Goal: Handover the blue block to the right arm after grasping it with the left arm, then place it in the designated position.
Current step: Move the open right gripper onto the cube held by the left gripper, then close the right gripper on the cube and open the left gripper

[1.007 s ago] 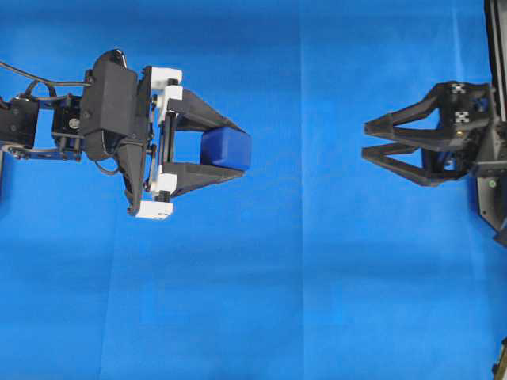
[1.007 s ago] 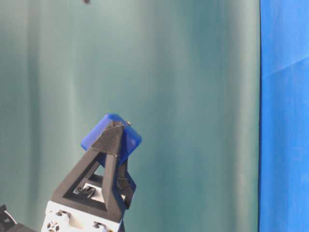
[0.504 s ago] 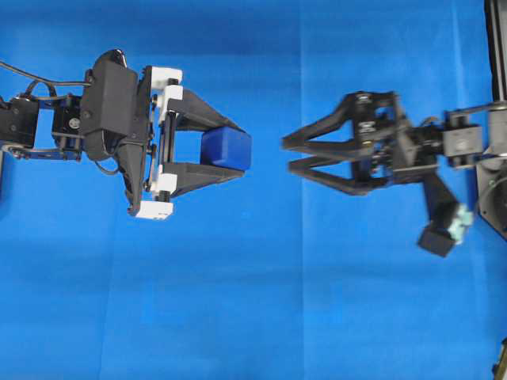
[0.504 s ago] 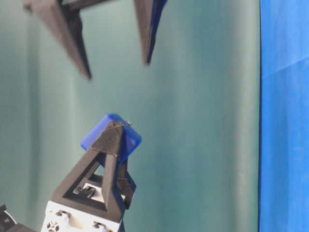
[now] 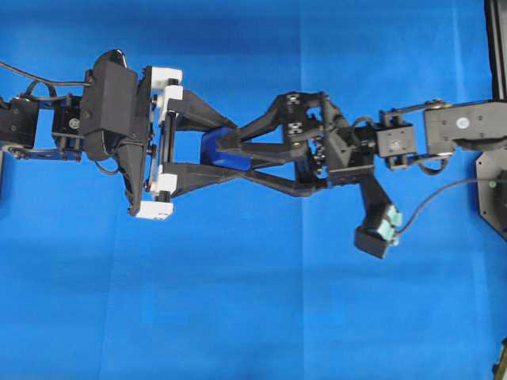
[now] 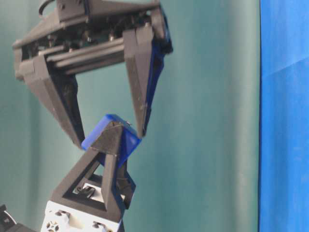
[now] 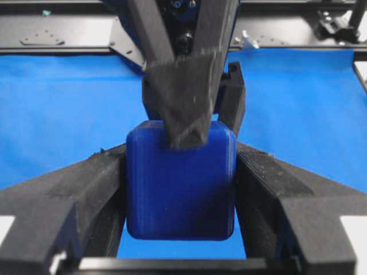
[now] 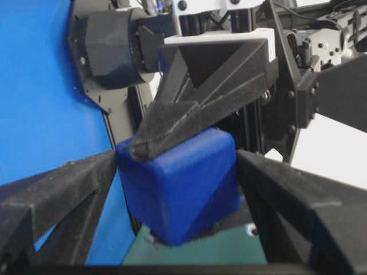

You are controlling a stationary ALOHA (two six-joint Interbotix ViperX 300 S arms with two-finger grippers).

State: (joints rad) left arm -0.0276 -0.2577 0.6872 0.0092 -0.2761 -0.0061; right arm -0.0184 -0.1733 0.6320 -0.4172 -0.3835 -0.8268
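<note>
From overhead I see the small dark-blue cube with rounded edges (image 5: 220, 150) held off the blue cloth-covered table (image 5: 253, 317), pinched between the two pointed black fingers of the left arm's gripper with white plastic brackets (image 5: 230, 150). That gripper is clenched on the blue block: in the left wrist view both finger pads press flat against the block's (image 7: 180, 189) opposite sides, at 9 and 3 o'clock of it.

The right arm's all-black gripper with pale teal parts (image 5: 230, 150) reaches in from 3 o'clock in the overhead view, its fingers crossing between the left gripper's fingers so the two sets interleave around the block. Its jaws stand wide and released. In the right wrist view the block (image 8: 180, 192) sits between the right gripper's (image 8: 178, 189) two fingers, with a sliver of gap at each side, so I read them as flanking the block rather than squeezing it. One of the left gripper's fingers (image 8: 195, 123) lies over the block's top corner there.

At table level the block (image 6: 112, 137) sits tilted on a corner atop the left gripper's (image 6: 113, 137) fingertip, and the right gripper (image 6: 111, 137) hangs from 12 o'clock with one finger tip (image 6: 140, 128) at the block's upper right edge and the other at its left edge. I cannot tell whether those tips touch it.
</note>
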